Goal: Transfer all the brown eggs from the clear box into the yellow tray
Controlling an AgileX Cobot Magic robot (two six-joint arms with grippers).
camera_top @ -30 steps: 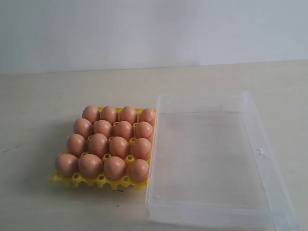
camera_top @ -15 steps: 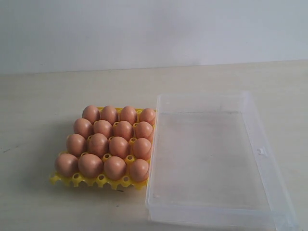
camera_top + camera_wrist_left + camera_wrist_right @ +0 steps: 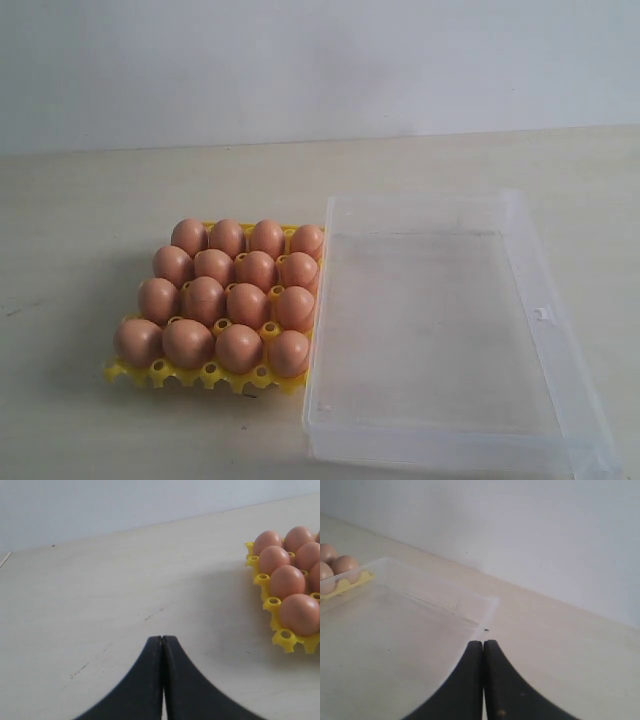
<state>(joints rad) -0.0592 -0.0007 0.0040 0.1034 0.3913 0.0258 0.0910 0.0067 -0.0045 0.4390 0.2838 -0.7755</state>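
Plainly, sixteen brown eggs [image 3: 239, 300] seated one to a cup in the yellow tray [image 3: 205, 376], four rows of four. Tray flat on the pale table [image 3: 100, 200], left of the clear box [image 3: 420, 212] and just beside its left wall. Touching or barely apart, cannot tell, with the rightmost column of eggs overlapping the rim line. Through the box floor, only the pale table surface.

On the box's right wall, a small moulded tab [image 3: 541, 314], too small to say whether lettered. Near right corner of the box cut off by the frame edge in the exterior view. Far and right edges of the tray mostly hidden behind shells, with yellow pegs showing only along the front row and in the gaps between eggs.

Of the left gripper [image 3: 162, 639], only the dark finger ends in frame, the rest cut off below. Pressed together tip to tip, gripping nothing, hanging over bare table well apart from the tray. In that wrist view just the left side of the tray, a handful of eggs whole or in part, the others lost past the picture's edge.

Of the right gripper [image 3: 483, 643], the same. Tips meeting, closed on nothing, near a corner of the clear box. Beyond the box, three eggs and a strip of yellow tray, soft in focus and clipped by the frame.
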